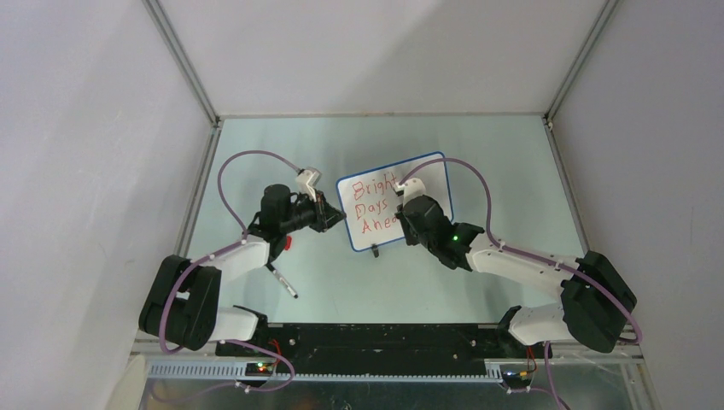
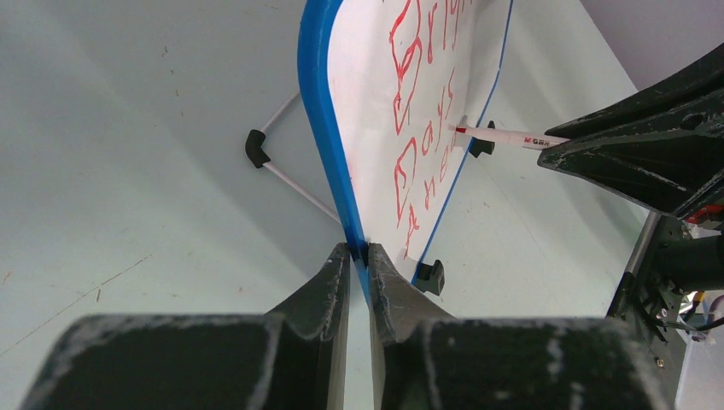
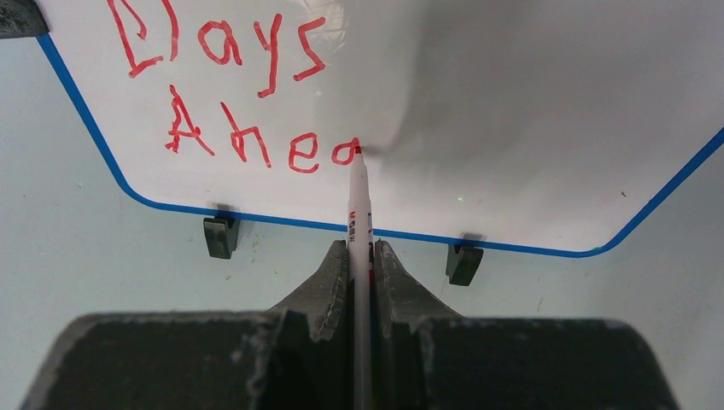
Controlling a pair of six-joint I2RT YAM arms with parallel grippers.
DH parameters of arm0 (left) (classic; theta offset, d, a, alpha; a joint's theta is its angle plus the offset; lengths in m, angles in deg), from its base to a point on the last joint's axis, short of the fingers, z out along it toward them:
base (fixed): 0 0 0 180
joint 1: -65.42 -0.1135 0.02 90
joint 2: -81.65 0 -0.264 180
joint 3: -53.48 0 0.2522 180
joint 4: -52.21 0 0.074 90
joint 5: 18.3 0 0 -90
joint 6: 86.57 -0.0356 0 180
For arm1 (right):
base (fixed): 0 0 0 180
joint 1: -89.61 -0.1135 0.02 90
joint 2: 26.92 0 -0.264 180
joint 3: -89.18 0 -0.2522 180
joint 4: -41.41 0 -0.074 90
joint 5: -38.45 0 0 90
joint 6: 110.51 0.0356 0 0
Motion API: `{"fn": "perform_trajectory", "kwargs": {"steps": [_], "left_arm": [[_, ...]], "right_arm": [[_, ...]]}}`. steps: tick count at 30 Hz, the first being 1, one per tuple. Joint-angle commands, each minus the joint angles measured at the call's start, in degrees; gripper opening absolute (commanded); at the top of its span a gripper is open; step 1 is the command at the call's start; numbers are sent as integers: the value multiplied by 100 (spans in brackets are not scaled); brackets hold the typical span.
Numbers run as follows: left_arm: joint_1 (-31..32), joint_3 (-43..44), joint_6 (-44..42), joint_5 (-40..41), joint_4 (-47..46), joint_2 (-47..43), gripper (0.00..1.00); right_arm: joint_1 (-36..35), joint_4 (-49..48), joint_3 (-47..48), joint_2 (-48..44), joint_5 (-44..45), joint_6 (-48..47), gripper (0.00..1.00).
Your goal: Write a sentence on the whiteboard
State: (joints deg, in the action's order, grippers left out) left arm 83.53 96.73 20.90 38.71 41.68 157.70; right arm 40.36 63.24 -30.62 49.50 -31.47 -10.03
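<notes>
Since the board [image 1: 434, 188] leans back on a wire stand and looks light and tippy, the left gripper [image 2: 359, 252] pinching its blue side rim seems the right hold. The right gripper [image 3: 363, 248] is clamped on the marker [image 3: 359, 201], tip touching at "Ahea" [image 3: 260, 141]; slick surface, so press lightly.

The whiteboard [image 1: 431, 184], white with a thin blue rim and rounded corners, leans back on a wire stand with two black clip feet [image 3: 220, 237] mid-tabletop [image 1: 341, 282]. The sentence [image 3: 239, 85] fills its left half in red handwriting on three lines: "Bright", "Days", "Ahea", the last word unfinished.
</notes>
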Motion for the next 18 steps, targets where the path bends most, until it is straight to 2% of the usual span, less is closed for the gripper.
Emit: {"fn": "perform_trajectory", "kwargs": {"steps": [1,18], "left_arm": [[67,232,-161,-54,-107,-177,15],[63,223,-166,-45,-88,-204,15]], "right_arm": [[26,34,139,64,84,44,0],[22,164,59,36,79,63,0]]}}
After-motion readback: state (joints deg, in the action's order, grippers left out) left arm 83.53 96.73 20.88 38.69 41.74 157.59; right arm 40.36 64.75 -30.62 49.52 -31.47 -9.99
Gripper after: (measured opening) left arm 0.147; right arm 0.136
